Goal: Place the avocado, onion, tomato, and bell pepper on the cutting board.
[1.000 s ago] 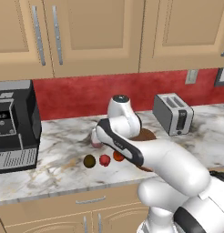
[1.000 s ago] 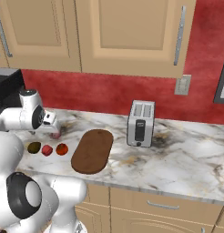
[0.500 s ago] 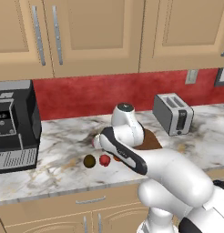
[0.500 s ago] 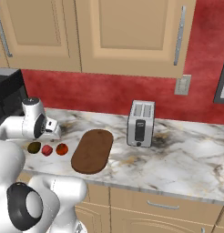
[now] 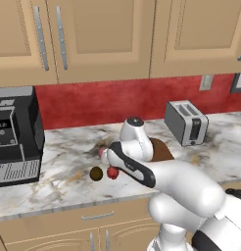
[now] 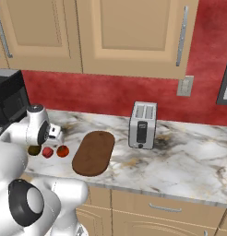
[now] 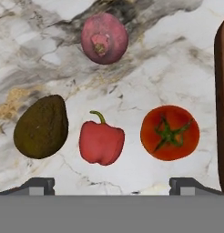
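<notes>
In the hand view my gripper [image 7: 114, 186] is open above the marble counter, with nothing between its fingertips [image 7: 38, 185]. Below it lie the dark avocado [image 7: 41, 126], the red bell pepper [image 7: 101, 142] and the tomato [image 7: 170, 132] in a row. The pinkish onion [image 7: 104, 37] lies beyond them. The cutting board [image 7: 223, 104] shows at the right edge. From the right base camera the avocado [image 6: 34, 150], bell pepper [image 6: 47, 152] and tomato [image 6: 62, 150] lie left of the oval cutting board [image 6: 93, 152], with my hand just above them.
A silver toaster [image 6: 143, 124] stands right of the board against the red wall. A black coffee machine [image 5: 14, 135] stands at the counter's left end. Wooden cabinets hang overhead. The counter's front edge runs close to the produce.
My arm has swung a little to the right and lower over the produce, and now covers the tomato in the left base view. The produce and board have not moved.
</notes>
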Available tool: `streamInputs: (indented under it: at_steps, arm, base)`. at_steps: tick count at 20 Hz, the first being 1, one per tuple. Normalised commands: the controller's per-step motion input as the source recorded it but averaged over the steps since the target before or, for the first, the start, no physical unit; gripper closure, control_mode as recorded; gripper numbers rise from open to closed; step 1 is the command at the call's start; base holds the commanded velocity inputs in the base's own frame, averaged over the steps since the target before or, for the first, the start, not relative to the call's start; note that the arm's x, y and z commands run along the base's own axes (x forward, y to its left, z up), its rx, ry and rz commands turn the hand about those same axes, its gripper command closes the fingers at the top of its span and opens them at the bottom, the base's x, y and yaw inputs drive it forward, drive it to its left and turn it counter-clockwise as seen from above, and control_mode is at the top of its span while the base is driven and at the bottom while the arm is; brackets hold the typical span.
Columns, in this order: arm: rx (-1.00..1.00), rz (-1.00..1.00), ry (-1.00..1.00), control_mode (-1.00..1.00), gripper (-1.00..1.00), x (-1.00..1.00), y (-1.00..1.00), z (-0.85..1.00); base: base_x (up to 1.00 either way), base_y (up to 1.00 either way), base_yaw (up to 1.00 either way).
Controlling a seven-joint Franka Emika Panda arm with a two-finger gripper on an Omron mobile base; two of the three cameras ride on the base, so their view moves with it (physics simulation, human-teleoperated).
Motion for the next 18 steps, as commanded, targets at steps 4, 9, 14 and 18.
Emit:
streamInputs:
  at_steps: [4, 9, 14, 18]
  arm:
    - [0.0, 0.0, 0.0, -1.0, -1.0, 0.0, 0.05, -0.14]
    - [0.0, -0.01, 0.0, -1.0, -1.0, 0.0, 0.03, -0.13]
    - [0.01, -0.01, 0.0, -1.0, -1.0, 0.01, 0.0, -0.16]
    - [0.0, -0.02, 0.0, -1.0, -1.0, 0.08, 0.12, -0.17]
  base:
    - [0.0, 0.0, 0.0]
    - [0.0, 0.0, 0.0]
    - [0.0, 0.0, 0.0]
    - [0.0, 0.0, 0.0]
